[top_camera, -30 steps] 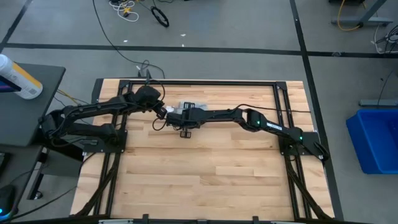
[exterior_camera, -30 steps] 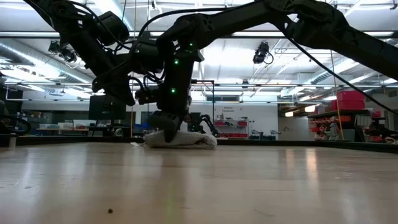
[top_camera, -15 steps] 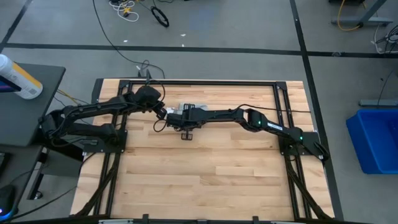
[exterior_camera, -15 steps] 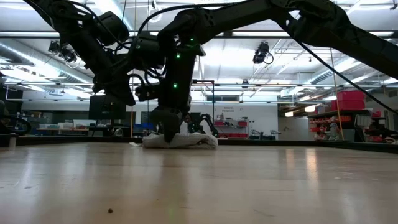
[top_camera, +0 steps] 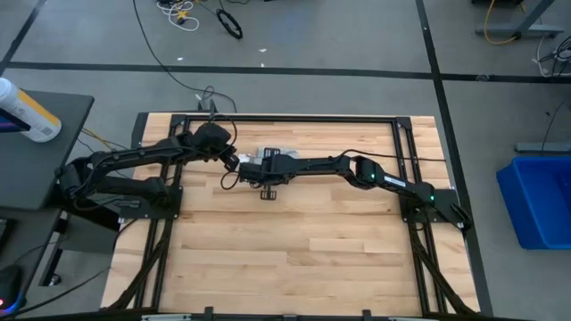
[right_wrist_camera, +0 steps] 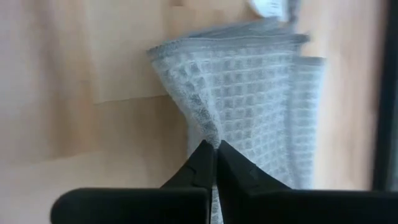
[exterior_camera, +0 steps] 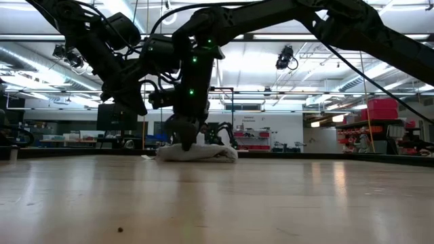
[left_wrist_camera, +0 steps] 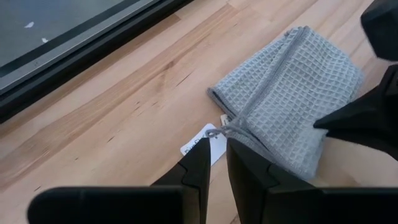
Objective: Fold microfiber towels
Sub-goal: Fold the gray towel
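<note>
We see a pale grey-blue microfiber towel (left_wrist_camera: 289,99) in a waffle-check weave with a darker stitched hem, its small white tag (left_wrist_camera: 203,140) printed in dark letters, a light blond wood-plank counter (top_camera: 294,241) framed in black, dark pincers (right_wrist_camera: 216,163), a blue bin (top_camera: 540,201) on grey floor.

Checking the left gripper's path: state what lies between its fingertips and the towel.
In the left wrist view, only the small white tag lies between the left gripper and the towel, on bare wood.

Two dark jointed arms, green indicator lights
</note>
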